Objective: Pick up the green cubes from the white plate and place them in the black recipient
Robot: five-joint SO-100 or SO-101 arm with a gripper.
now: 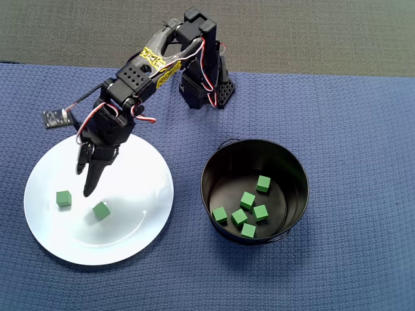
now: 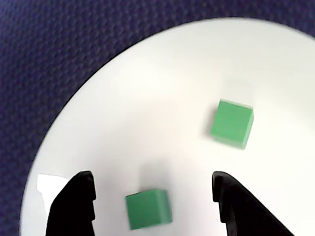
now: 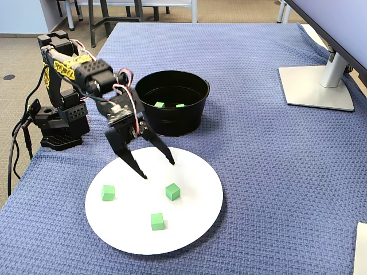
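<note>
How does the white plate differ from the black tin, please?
The white plate is flat; the black tin has tall glossy walls. The plate is wider than the tin. The plate holds three green cubes, the tin six. Both are round, on the blue cloth.

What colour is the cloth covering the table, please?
The tablecloth is a textured blue-purple weave, clearest in the fixed view.

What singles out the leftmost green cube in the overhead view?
Start at the large white round plate, left of the glossy black tin. Overhead, two cubes show there; the leftmost green cube lies left of the pincer's tips, nearer the rim than the other green cube.
</note>
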